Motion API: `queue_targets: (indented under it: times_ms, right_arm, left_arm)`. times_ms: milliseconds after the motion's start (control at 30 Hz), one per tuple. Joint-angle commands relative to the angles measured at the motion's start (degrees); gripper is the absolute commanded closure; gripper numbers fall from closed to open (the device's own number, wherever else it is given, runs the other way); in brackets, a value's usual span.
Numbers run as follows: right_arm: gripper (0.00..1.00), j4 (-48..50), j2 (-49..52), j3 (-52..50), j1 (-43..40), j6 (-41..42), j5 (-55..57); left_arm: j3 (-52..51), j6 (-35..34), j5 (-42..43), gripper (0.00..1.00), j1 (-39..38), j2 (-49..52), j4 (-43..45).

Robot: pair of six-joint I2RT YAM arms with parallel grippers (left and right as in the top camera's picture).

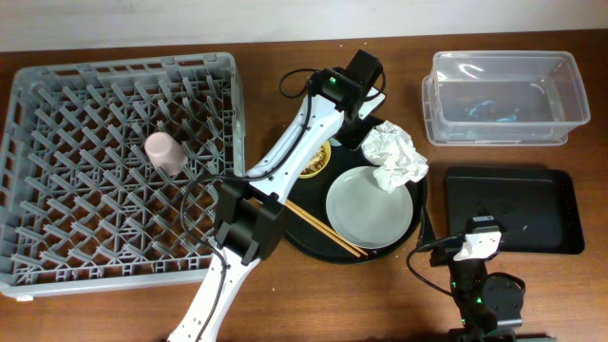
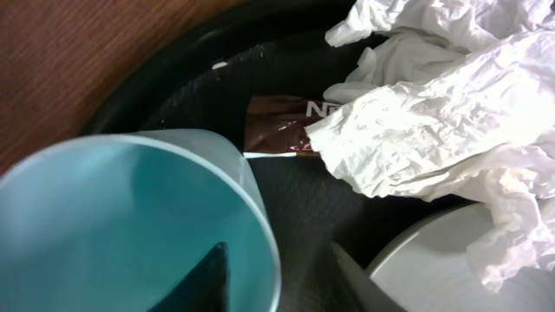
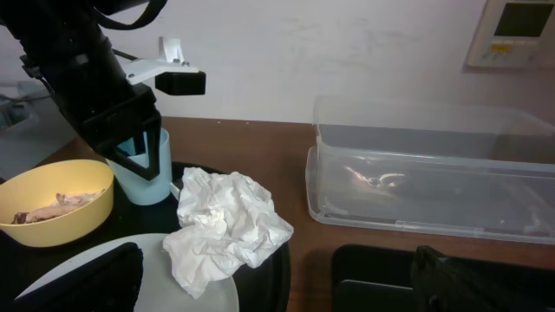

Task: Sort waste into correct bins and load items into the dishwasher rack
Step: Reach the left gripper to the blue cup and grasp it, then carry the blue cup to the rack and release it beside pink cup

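My left gripper (image 1: 356, 112) reaches over the round black tray. In the left wrist view its fingers (image 2: 277, 273) straddle the wall of the light-blue cup (image 2: 130, 225), one inside and one outside, with a gap still showing. The cup (image 3: 143, 169) stands upright by the yellow bowl (image 3: 56, 204), which holds food scraps (image 3: 52, 208). The crumpled white napkin (image 1: 397, 157) lies partly on the grey plate (image 1: 370, 207). A small brown wrapper (image 2: 277, 126) lies by the napkin. The chopsticks (image 1: 323, 226) lie on the tray. The pink cup (image 1: 166, 152) sits in the rack (image 1: 57, 104). My right gripper (image 1: 475, 249) is open and empty.
The clear tub (image 1: 502, 95) stands at the back right, with the shallow black rectangular tray (image 1: 513, 209) in front of it. The round black tray (image 1: 313, 249) holds the plate, bowl and napkin. My left arm crosses from the front to the tray's back.
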Motion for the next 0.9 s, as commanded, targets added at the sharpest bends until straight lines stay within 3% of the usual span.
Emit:
queue_targets:
  times_ms: [0,67,500,633,767,867]
  right_arm:
    - [0.01,-0.1,-0.4,-0.4,0.3,0.3,0.1]
    - [0.01,-0.1,-0.4,-0.4,0.3,0.3,0.1]
    - [0.01,-0.1,-0.4,-0.4,0.3,0.3,0.1]
    - [0.01,-0.1,-0.4,-0.4,0.3,0.3,0.1]
    - [0.01,-0.1,-0.4,-0.4,0.3,0.3,0.1]
    - [0.01,-0.1,-0.4,-0.4,0.3,0.3,0.1]
  left_arm:
    - [3.1,0.3,-0.4,0.80,-0.3,0.2,-0.6]
    - [5.4,-0.3,-0.7,0.99,-0.3,0.2,-1.8]
    - [33.6,-9.4,-3.6,0.99,5.1,0.2,-17.5]
    - [33.3,-11.4,-3.4,0.99,11.8,-3.2,-21.4]
    - [33.3,-19.3,-2.6,0.99,19.6,-4.8,-24.8]
    - [33.3,-21.1,8.7,0.99,28.5,-5.4,-25.2]
